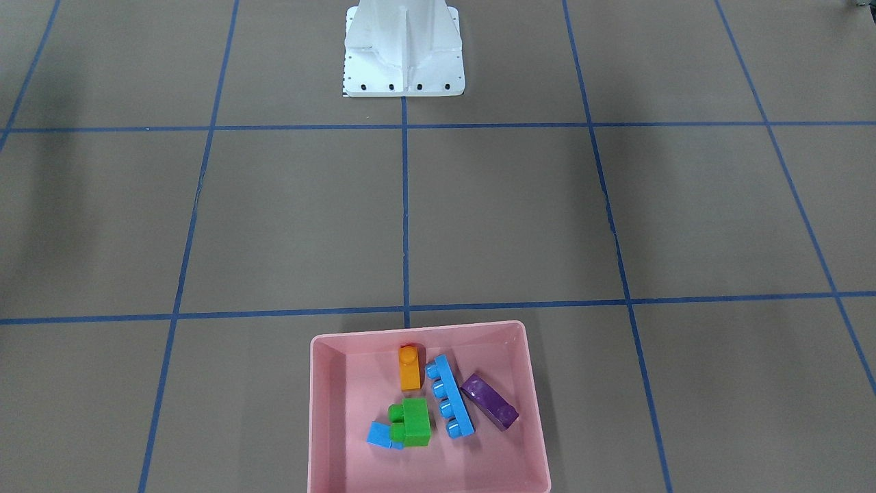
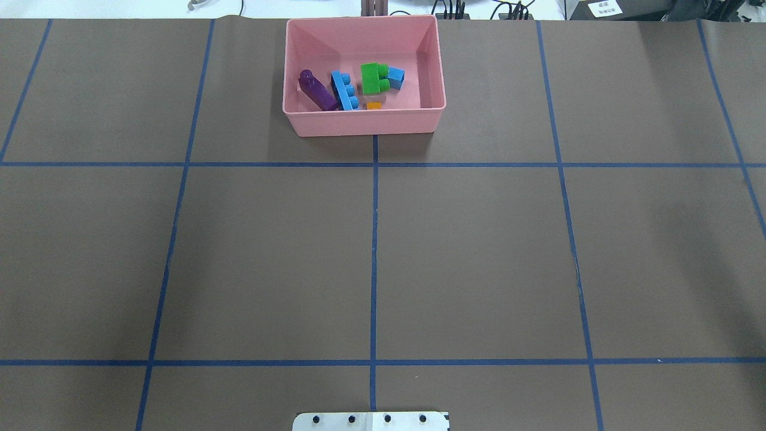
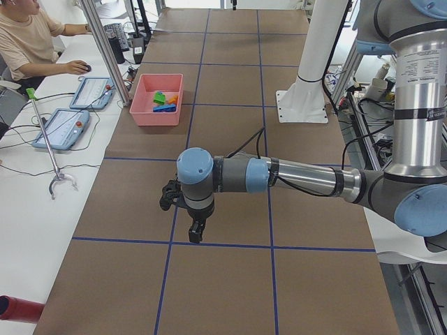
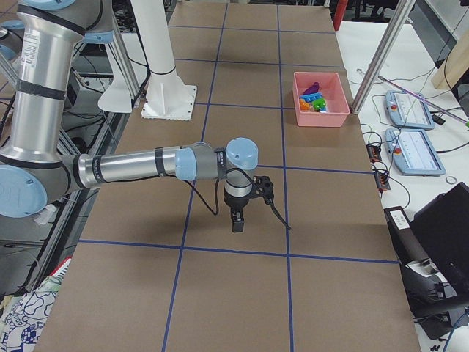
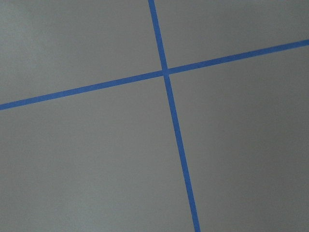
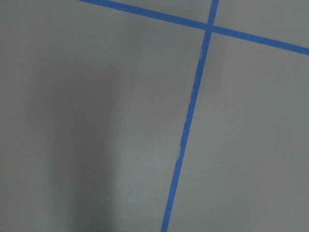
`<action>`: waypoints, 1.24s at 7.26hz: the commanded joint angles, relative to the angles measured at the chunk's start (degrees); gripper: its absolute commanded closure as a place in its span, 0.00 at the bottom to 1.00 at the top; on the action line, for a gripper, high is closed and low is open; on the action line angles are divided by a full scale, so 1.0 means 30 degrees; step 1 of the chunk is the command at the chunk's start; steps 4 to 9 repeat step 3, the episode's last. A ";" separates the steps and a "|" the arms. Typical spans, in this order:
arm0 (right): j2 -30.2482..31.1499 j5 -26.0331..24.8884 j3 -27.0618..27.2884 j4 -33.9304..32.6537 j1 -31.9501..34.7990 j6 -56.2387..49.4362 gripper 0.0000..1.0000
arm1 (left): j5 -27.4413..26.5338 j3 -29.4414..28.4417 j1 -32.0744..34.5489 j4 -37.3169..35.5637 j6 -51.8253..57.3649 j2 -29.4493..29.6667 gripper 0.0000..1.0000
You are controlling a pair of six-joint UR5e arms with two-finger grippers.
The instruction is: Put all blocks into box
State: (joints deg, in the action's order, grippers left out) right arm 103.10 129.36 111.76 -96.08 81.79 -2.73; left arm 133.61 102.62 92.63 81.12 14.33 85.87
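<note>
All five blocks lie inside the box [image 1: 327,411]: orange [image 1: 410,374], long blue [image 1: 449,397], purple [image 1: 490,401], and green [image 1: 415,424] with the tiny blue cube [image 1: 380,435] touching it. No brick shows on the table [image 1: 274,219].

The left gripper [image 3: 195,236] and right gripper [image 4: 237,222] hang over bare table, well apart from the box. They show only in the side cameras, and both are wide open.

Task judged complete. Risk: a further reach could shove the box, which sits at the table's far edge, or a needless regrasp could lift a brick out.
</note>
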 commanded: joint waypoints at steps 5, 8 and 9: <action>-0.0002 0.0004 -0.0457 0.0006 -0.0017 -0.0058 0.00 | -0.0004 0.0101 -0.0028 0.0000 0.0000 0.0029 0.00; -0.0002 0.0004 -0.0457 0.0006 -0.0017 -0.0058 0.00 | -0.0004 0.0101 -0.0028 0.0000 0.0000 0.0029 0.00; -0.0002 0.0004 -0.0457 0.0006 -0.0017 -0.0058 0.00 | -0.0004 0.0101 -0.0028 0.0000 0.0000 0.0029 0.00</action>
